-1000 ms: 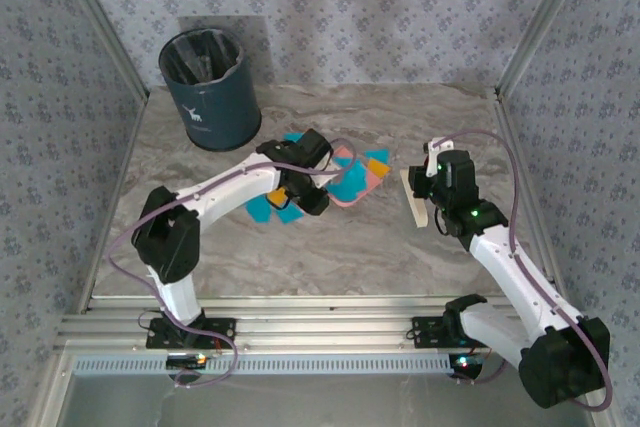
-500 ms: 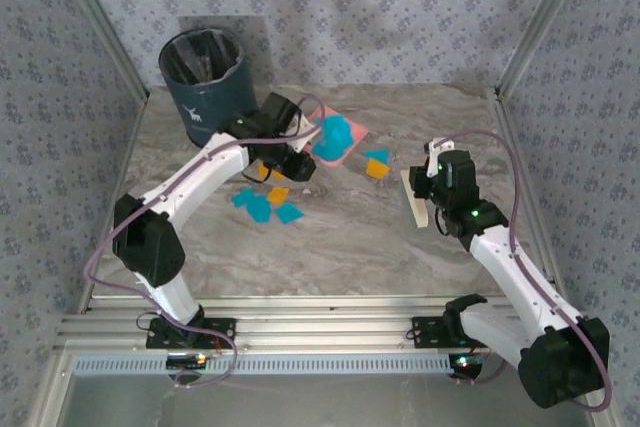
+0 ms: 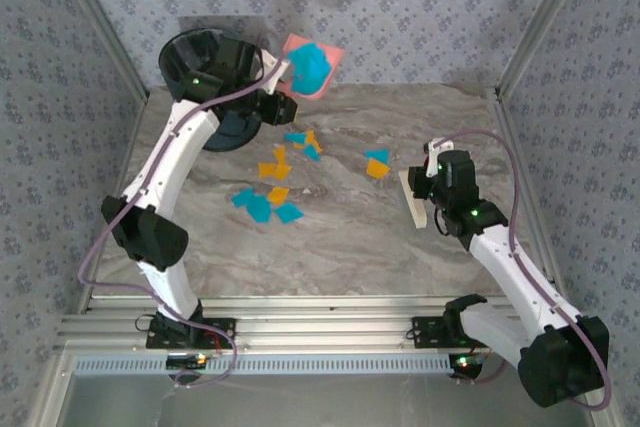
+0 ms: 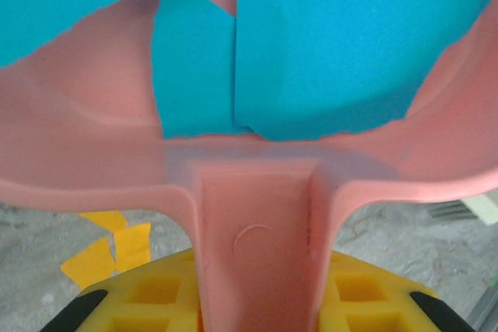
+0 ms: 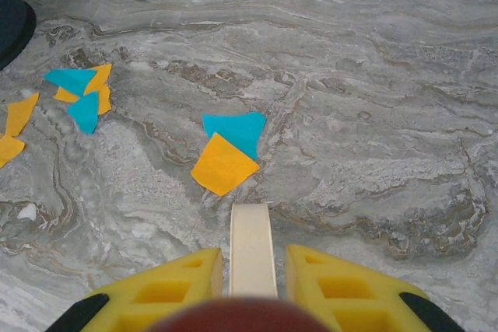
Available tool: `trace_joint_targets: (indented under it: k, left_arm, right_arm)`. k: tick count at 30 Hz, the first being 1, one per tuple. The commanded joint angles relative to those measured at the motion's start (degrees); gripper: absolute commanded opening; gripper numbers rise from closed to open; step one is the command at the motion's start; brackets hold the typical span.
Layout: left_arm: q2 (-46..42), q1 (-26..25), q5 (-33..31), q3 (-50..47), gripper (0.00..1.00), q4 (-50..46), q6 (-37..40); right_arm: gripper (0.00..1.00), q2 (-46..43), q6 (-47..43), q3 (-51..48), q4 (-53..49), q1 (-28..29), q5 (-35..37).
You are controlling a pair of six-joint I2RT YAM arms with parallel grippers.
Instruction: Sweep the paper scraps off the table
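- My left fingers (image 4: 175, 289) are clamped on the handle of the pink dustpan (image 3: 310, 65), which is held up beside the bin (image 3: 185, 52). Blue scraps (image 4: 334, 44) lie in the pan.
- My right fingers (image 5: 206, 277) are shut on a flat cream stick (image 5: 250, 239), which points out over the worktop (image 5: 373, 114).
- More scraps, blue and orange, lie spread mid-worktop.

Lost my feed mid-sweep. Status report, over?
Left gripper shut on pink dustpan, raised near the bin, turquoise scraps aboard. Right gripper shut on cream scraper. Loose paper scraps on table.
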Motion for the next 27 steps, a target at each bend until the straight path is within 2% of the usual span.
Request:
trace_joint_targets:
  k: [1,5,16,27]
  left_arm:
    - [2.4,2.1,6.5,5.8,0.0,-2.4,-2.6]
    - [4.3,4.4,12.0,9.8,0.0,-1.1,-5.8]
    - [8.4,11.4,19.6,15.7,0.0,1.2,-13.4]
    - [11.3,17.1,23.3,17.2,0.0,4.4,-20.7]
  right_arm:
    - [0.0,0.0,1.5,1.5,0.6,-0.3,-0.5]
    - [0.0,0.3,1.8,1.6,0.5,-0.3,-0.5]
    - [0.0,0.8,2.2,2.2,0.1,-0.3,-0.5]
    - [0.0,1.7,2.8,2.6,-0.2,-0.1,-0.8]
